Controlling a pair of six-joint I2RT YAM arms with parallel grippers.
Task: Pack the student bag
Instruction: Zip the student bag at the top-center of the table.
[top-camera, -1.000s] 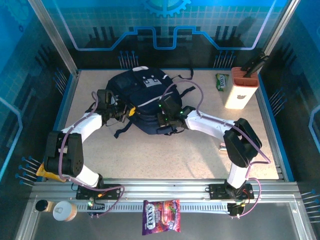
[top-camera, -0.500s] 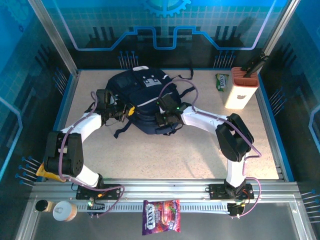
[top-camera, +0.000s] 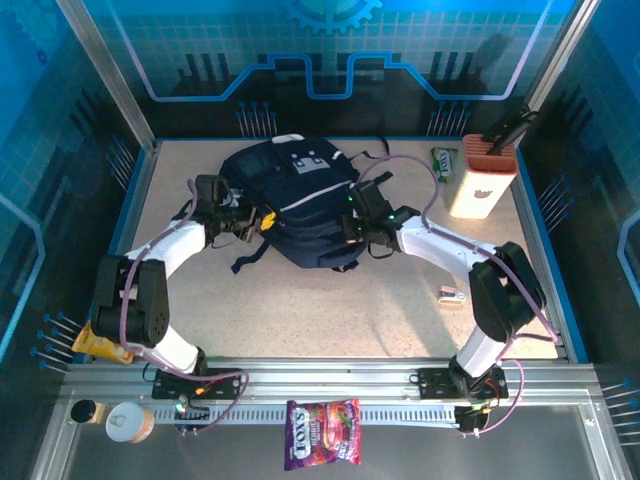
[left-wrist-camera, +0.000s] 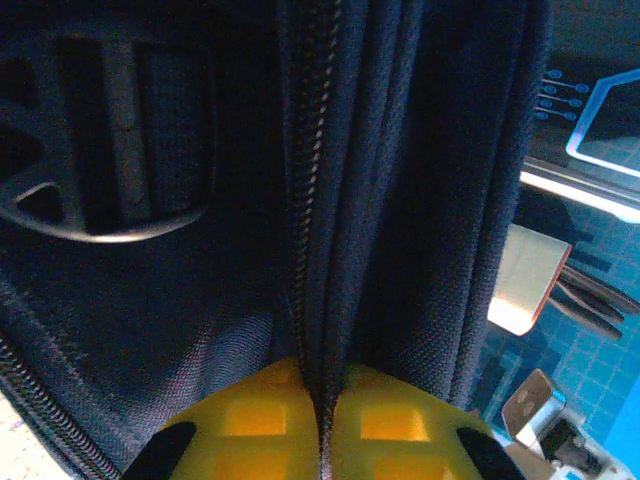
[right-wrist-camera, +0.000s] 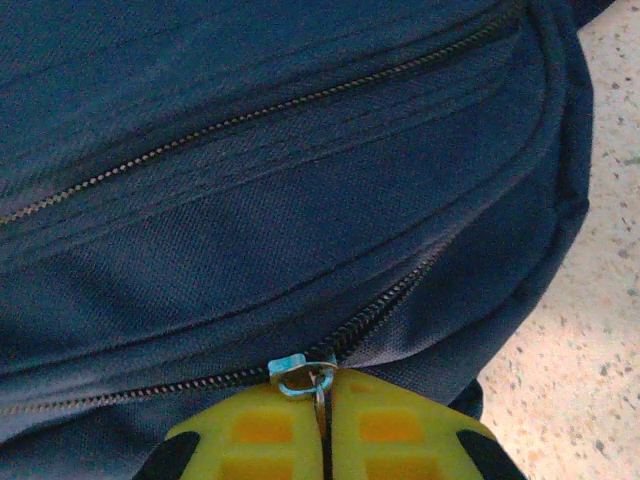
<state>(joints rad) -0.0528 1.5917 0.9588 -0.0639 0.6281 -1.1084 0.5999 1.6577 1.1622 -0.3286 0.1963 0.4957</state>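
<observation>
Pinching the student bag (top-camera: 295, 205) from both sides, back-middle of the table (top-camera: 380, 310)

Got the left gripper (left-wrist-camera: 322, 425) squeezed together on a zipper seam (left-wrist-camera: 305, 200) at the bag's left edge, with the yellow pads (left-wrist-camera: 250, 420) biting the navy fabric. Same deal on the right side: got the right gripper (right-wrist-camera: 325, 425) clamped tight on the little silver zipper pull (right-wrist-camera: 300, 375). Also spotting a white box (top-camera: 480, 185) and a green packet (top-camera: 443, 163) by the far right corner, well apart from the bag.
</observation>
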